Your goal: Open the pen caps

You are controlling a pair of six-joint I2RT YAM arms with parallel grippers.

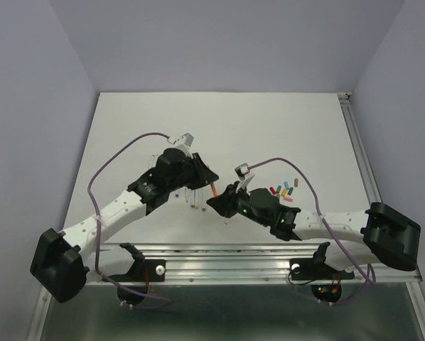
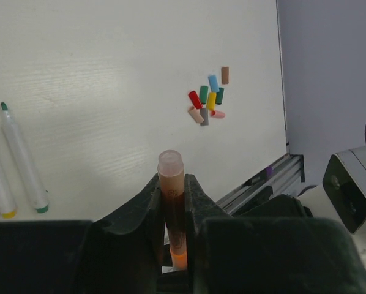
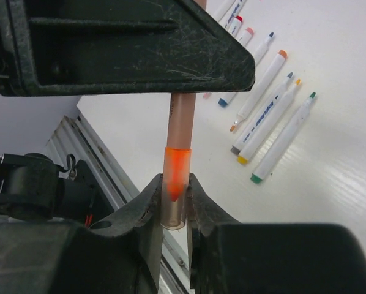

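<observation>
Pen caps [image 1: 283, 190] sit loose in a little colourful heap on the right side of the desk [image 1: 219, 121], just past my right arm. One more cap [image 3: 172, 215], clear-ish over an orange tip, is pinched tight in my right fingers [image 3: 147, 205]. My left fingers [image 2: 145, 205] are clamped shut on the barrel of that same orange pen [image 3: 181, 122], which hangs off the desk between the two arms. Uncapped pens [image 3: 275, 107] lie side by side near the left arm.
</observation>
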